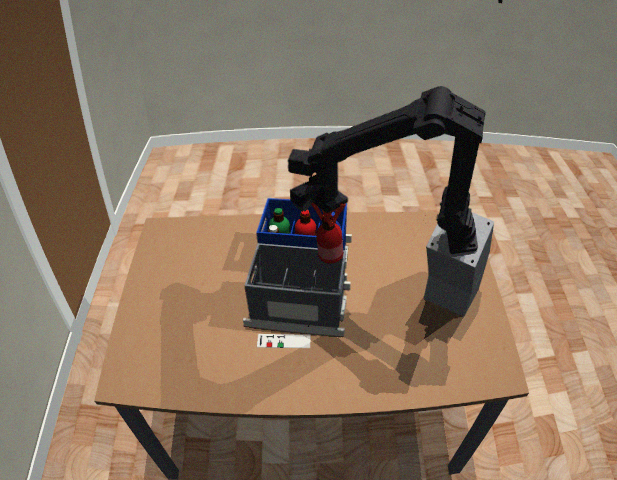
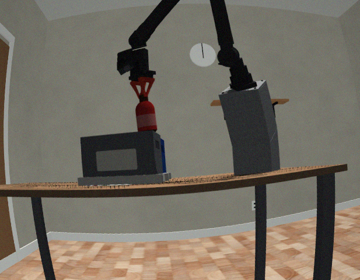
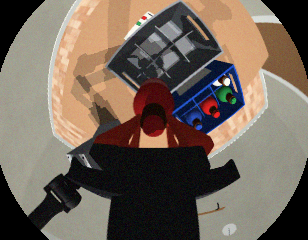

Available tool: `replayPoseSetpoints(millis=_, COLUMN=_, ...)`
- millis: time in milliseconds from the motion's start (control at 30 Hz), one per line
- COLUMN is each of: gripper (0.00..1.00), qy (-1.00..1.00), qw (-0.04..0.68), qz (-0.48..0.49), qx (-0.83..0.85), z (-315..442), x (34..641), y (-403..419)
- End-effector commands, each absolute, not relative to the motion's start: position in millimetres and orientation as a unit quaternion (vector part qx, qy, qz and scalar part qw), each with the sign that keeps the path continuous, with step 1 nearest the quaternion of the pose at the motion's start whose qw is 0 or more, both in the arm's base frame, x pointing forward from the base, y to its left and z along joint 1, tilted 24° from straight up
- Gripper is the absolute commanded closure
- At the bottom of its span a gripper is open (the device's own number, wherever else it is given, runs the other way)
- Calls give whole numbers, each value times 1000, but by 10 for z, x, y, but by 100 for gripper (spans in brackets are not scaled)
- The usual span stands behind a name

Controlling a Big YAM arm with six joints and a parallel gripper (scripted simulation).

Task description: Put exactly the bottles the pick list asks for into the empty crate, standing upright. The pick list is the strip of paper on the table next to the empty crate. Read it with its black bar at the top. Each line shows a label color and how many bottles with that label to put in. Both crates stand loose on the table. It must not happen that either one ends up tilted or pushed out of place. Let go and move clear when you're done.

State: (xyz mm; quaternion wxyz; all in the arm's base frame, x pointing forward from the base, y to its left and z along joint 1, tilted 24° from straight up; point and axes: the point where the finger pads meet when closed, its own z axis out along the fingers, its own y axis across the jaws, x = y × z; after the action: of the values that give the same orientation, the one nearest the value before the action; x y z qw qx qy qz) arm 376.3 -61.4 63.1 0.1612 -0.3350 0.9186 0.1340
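My gripper (image 1: 328,221) (image 2: 142,97) (image 3: 153,117) is shut on the neck of a red-labelled bottle (image 1: 329,244) (image 2: 146,117) (image 3: 154,96). It holds the bottle upright above the right rear corner of the grey crate (image 1: 294,302) (image 2: 119,153) (image 3: 194,23), whose compartments are empty. Behind it stands the blue crate (image 1: 285,238) (image 2: 163,155) (image 3: 233,75) with a green-labelled bottle (image 1: 279,221) (image 3: 226,96), a red-labelled bottle (image 1: 305,224) (image 3: 209,108) and a blue-capped one (image 3: 193,119). The pick list (image 1: 283,341) (image 3: 145,20) lies in front of the grey crate, showing a red and a green mark.
The arm's grey base block (image 1: 457,268) (image 2: 251,132) stands to the right of the crates. The crates and the pick list rest on the bare brown table top.
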Motion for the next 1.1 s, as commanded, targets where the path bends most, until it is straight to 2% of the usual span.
replayPoseSetpoints(millis=0, gripper=100, qy=921, qw=179, qz=118, qx=-327, z=712, x=3872, y=-767)
replayPoseSetpoints(millis=400, gripper=100, qy=920, qw=167, qz=128, qx=-330, z=538, x=3833, y=-611)
replayPoseSetpoints(millis=567, gripper=100, qy=919, qw=186, qz=113, qx=-328, z=662, x=3955, y=-674)
replayPoseSetpoints(millis=700, gripper=100, qy=920, qw=167, qz=128, qx=-329, z=460, x=3862, y=-576)
replayPoseSetpoints(millis=900, gripper=100, qy=920, qw=192, qz=108, qx=-324, z=637, x=4043, y=-707)
replayPoseSetpoints(millis=1067, gripper=100, qy=921, qw=177, qz=121, qx=-326, z=456, x=3922, y=-594)
